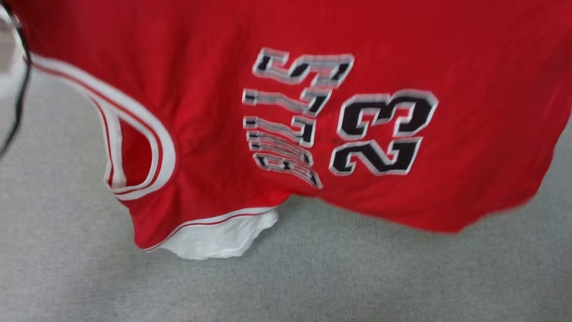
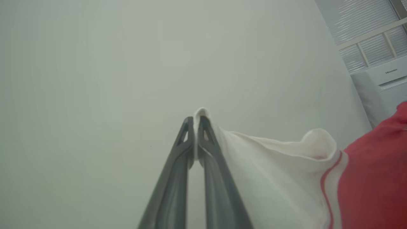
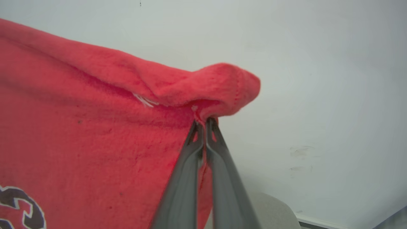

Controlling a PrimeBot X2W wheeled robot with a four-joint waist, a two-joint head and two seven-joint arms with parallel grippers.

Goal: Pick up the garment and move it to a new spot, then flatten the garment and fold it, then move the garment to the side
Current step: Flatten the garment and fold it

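Holding it up by two ends right now: the garment [image 1: 201, 89] hangs sideways in the air in front of the robot, above the grey surface [image 1: 357, 286]. The "BULLS 23" print [image 1: 339, 116] faces the head camera and is turned on its side.

The left gripper [image 2: 196, 119] is pinched tight on the tip of a white sleeve [image 2: 270, 159], with a little nub of cloth poking out past the fingers. The right gripper [image 3: 204, 122] is clamped on a rolled-up red hem corner [image 3: 222, 82]. So it's closed claws on both sides, each with fabric in it.

The other sleeve [image 1: 214, 237] droops down at the bottom, and the head view is too blurry to say whether it brushes the surface or just hangs close.

My read is that this is the carry-to-a-new-spot bit, with flattening and folding left to do. To do it well I'd:

- Pull the two arms apart evenly so the top edge goes taut. There's visible sag in the middle, and that turns into wrinkles when it lands.
- Lower it slowly and let the dangling bottom edge touch down first, then drag it back so the shirt lays out flat.
- Watch both pinches, since they're small bites of cloth and a jerk could slip one out.
- Land it square to the surface edges.
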